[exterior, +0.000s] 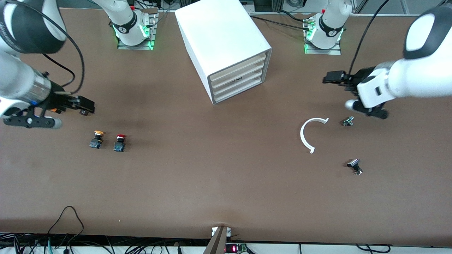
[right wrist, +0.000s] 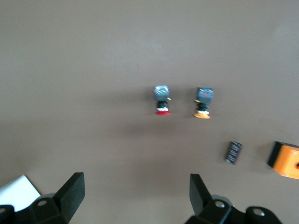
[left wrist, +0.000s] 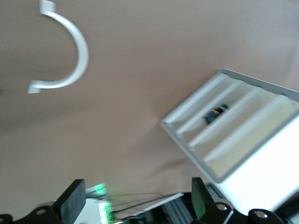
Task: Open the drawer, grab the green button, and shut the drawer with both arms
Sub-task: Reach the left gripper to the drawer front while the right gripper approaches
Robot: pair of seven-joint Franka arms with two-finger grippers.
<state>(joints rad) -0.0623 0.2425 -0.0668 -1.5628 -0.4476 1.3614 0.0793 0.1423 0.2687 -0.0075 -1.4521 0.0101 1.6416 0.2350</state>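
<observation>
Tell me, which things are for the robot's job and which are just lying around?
For the job:
- drawer in the white cabinet
- green button inside it
- left gripper, open
- right gripper, open

Just lying about on the table:
- red button
- yellow button
- white curved piece
- two small dark parts

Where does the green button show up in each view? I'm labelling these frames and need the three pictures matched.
Front view: the green button is a small dark speck in a slot of the cabinet.
Left wrist view: the button lies in a drawer slot, green cap visible.
Right wrist view: not in it; only the red-capped and yellow-capped ones show.
Shared landmark: the white curved piece, in front and left wrist views.
</observation>
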